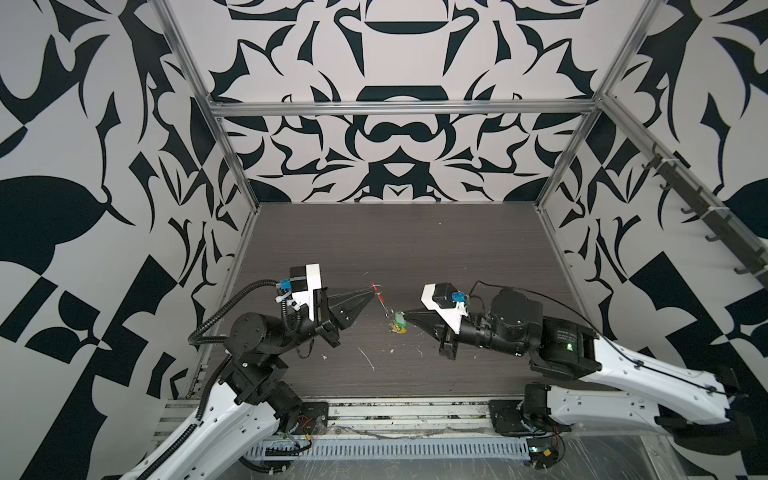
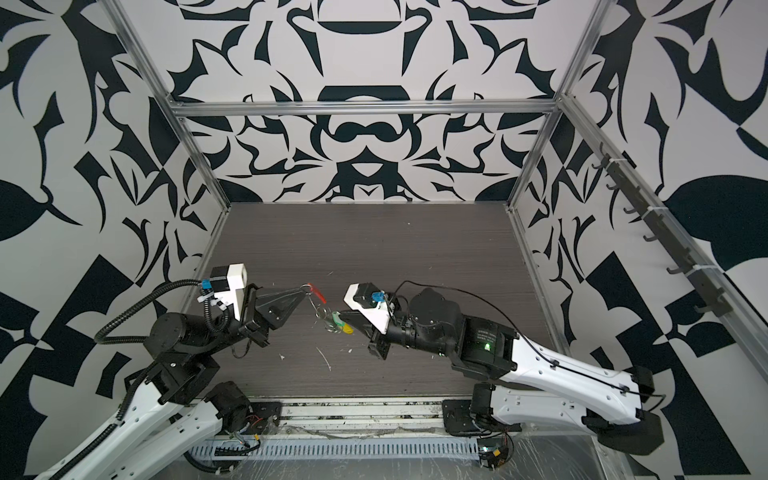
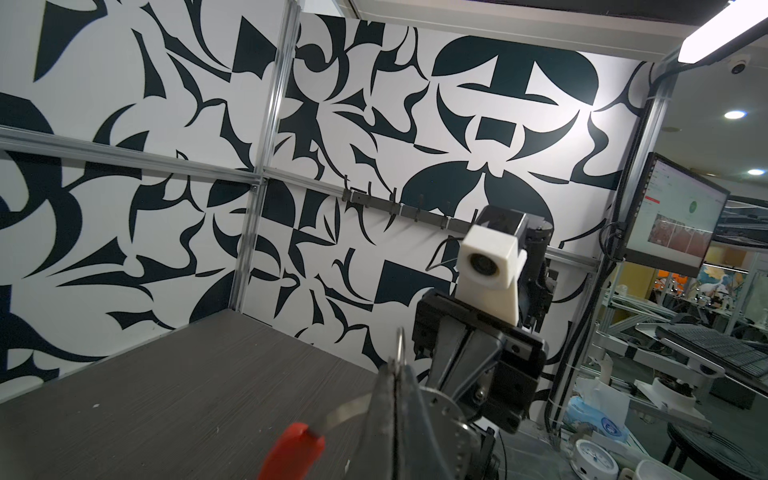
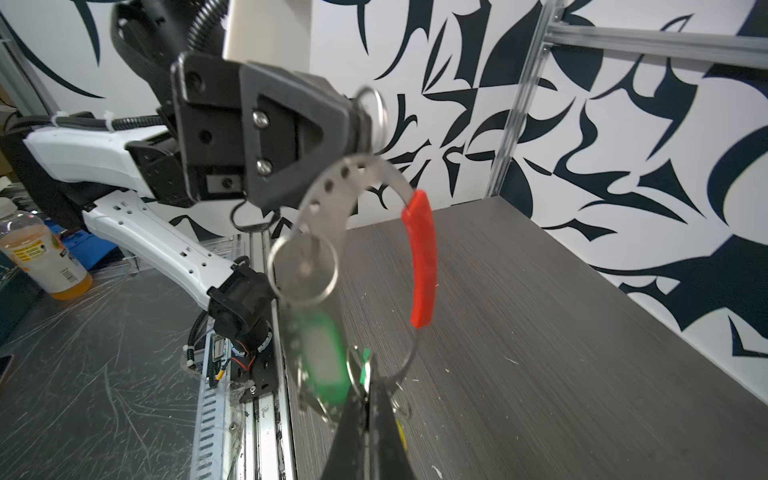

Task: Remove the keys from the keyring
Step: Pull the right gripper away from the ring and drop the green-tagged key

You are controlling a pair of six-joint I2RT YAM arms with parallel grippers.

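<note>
— 2 claws to enter. State of each?

— Item 1, left claw (image 4: pixel 360 124): closed, pinching the keyring (image 4: pixel 332 183) at its upper end. The hoop hangs below the tips and appears to be held up above the table (image 1: pixel 415 249). Item 2, right claw (image 4: pixel 368 401): closed at the hoop's lower end, on a small wire loop (image 4: pixel 353 365). Whether the band's thin end is caught too, I cannot tell.

— And the keys (image 1: pixel 400 318)?

— 3 listed, all on the hoop. Entry 1, the red strip (image 4: pixel 422 266): on the band between the 2 claws, nearer the left one. Entry 2, the green tag (image 4: pixel 322 361): just beside the right claw's tips, blurred. Entry 3, the yellow tag (image 2: pixel 347 330): just below the right claw, mostly hidden in its wrist view.

— Step in hand?

— By my reading, the hoop is braced between 2 grips with 0 keys off. The first removal, likely the green tag's, is at the set-up stage.

— What does the next move call for?

— The left claw should act as a fixed anchor. The right claw should work the small loop along the band toward an open end, turning it to clear the holes. This is judgement only. A thin loop in flat tips may slip, and too hard a pull may spring the hoop out of the left grip.
</note>
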